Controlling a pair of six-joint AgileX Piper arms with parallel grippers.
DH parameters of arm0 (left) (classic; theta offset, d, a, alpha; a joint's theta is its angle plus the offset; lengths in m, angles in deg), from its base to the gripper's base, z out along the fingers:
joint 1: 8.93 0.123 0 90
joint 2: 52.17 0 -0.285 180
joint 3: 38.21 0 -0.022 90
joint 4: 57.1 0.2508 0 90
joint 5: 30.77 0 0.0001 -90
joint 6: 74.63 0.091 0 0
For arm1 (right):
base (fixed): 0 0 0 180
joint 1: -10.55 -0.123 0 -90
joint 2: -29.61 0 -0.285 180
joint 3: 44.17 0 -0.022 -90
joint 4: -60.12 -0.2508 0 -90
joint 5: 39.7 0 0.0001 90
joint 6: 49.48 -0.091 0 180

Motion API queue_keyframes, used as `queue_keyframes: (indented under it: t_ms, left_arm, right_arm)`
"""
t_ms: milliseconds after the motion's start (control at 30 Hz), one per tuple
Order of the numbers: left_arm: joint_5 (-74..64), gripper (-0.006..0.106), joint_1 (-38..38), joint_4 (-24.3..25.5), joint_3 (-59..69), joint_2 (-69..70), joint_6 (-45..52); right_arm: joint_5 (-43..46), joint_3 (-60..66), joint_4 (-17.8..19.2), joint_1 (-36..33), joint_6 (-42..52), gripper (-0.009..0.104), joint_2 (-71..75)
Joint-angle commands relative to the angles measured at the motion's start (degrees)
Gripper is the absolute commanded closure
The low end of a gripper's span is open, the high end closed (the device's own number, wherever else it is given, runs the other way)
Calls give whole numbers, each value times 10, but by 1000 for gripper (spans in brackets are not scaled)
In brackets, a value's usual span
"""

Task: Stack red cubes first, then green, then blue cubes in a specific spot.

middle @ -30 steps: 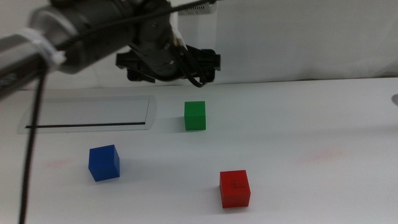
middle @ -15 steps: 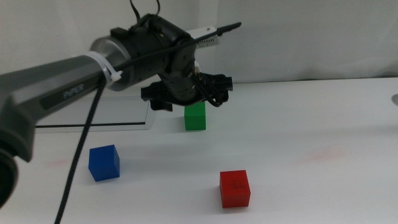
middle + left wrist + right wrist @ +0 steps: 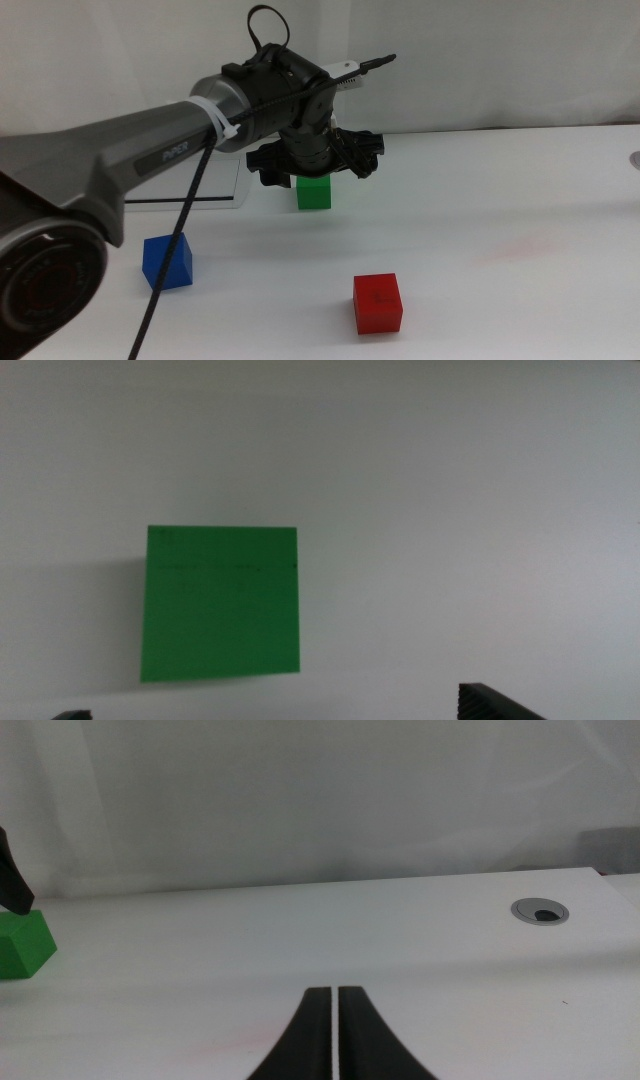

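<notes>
The green cube point(image 3: 314, 190) is seen resting on the white table point(image 3: 500, 200), toward the far middle of the surface, just beside the end of a grey-rimmed rectangular panel point(image 3: 215, 190). In the left wrist view the same cube point(image 3: 221, 603) sits left of the centre of the picture, its top face squarely presented, with nothing touching it. The left gripper point(image 3: 315, 160) is held directly above this cube, reached in from the left on a long grey arm. Its jaws are spread wide: only their dark tips are seen at the two bottom corners of the wrist picture, well to either side of the cube, and nothing is held between them.

The red cube point(image 3: 378, 302) is set nearer the front of the table, apart from the green one. The blue cube point(image 3: 167, 261) is placed to the left, also by itself.

The right gripper point(image 3: 333, 1035) is parked low over the table, out of the middle view, its jaws pressed together with only a thin line between them and nothing gripped.
</notes>
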Motion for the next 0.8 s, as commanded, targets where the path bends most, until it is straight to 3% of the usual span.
queue_keyframes:
  t_ms: [0, 767]
  left_arm:
    - [-7, 10, -3, 1, -13, -11, -8]
    - [20, 11, 14, 15, -28, -52, 9]
  right_arm:
    - [9, 21, 2, 2, 1, 98, -2]
    - [9, 21, -1, 2, 1, 98, -2]
